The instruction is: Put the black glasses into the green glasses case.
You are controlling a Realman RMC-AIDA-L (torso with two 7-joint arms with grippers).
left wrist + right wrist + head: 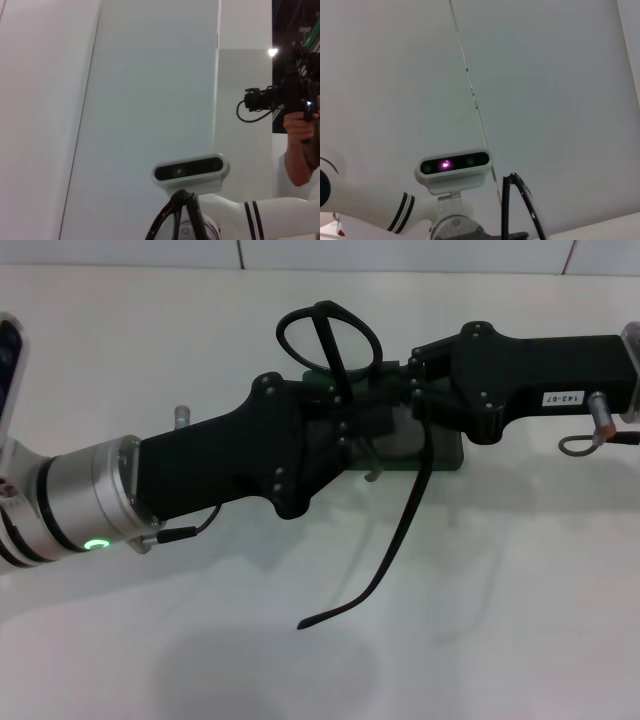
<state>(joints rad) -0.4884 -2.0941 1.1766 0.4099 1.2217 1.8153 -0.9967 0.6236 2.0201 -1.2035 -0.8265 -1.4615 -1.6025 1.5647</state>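
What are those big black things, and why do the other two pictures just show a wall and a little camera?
The black things are a robot's two hands, called grippers. The big picture is taken from the robot's head, looking down at a white table. The left gripper and the right gripper meet in the middle and together hold up the black glasses; one long arm of the glasses hangs down. Under them, mostly hidden, lies the green glasses case. The other two pictures come from cameras on the robot's wrists. Those point back up, so they show the wall and the camera on the robot's other wrist, plus a bit of the glasses.
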